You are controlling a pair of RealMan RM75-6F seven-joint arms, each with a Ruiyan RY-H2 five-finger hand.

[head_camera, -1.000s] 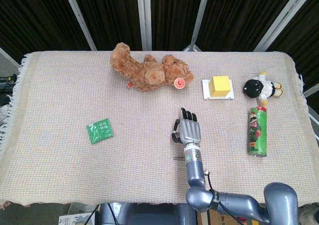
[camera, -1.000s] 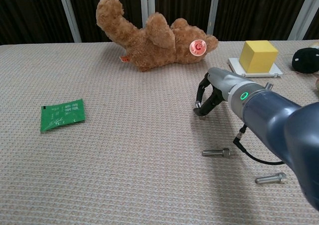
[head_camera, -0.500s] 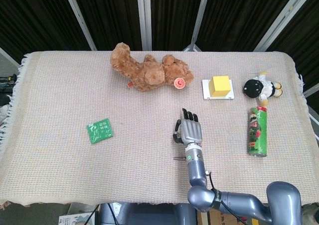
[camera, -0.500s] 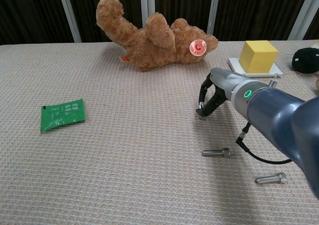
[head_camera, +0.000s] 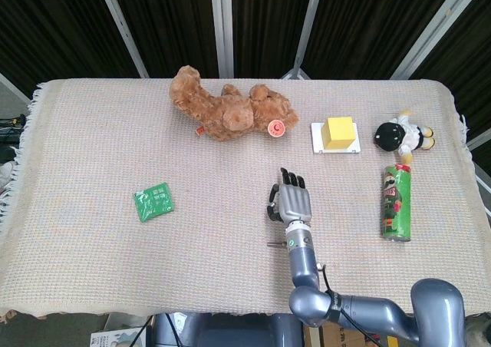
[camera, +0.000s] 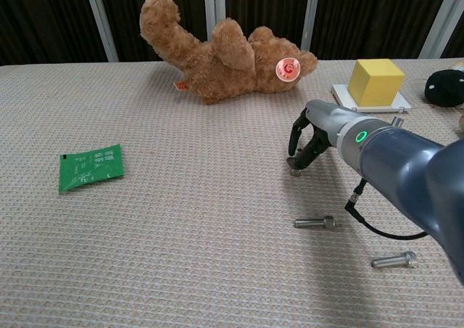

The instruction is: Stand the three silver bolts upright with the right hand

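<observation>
A beige woven cloth (head_camera: 92, 132) covers the bench. The teddy bear (head_camera: 222, 113) is brown with a pink disc (head_camera: 277, 127) on it. The cube (head_camera: 340, 131) is yellow on a white base (head_camera: 335, 148). The packet (head_camera: 153, 202) is green with pale print. The can (head_camera: 396, 203) is green with red figures. The plush toy (head_camera: 400, 136) is black, white and yellow. Two bolts (camera: 315, 223) (camera: 394, 260) are silver. The right hand (head_camera: 291, 202) is grey with black fingers (head_camera: 289, 177), its wrist ring (camera: 359, 134) glowing green.
</observation>
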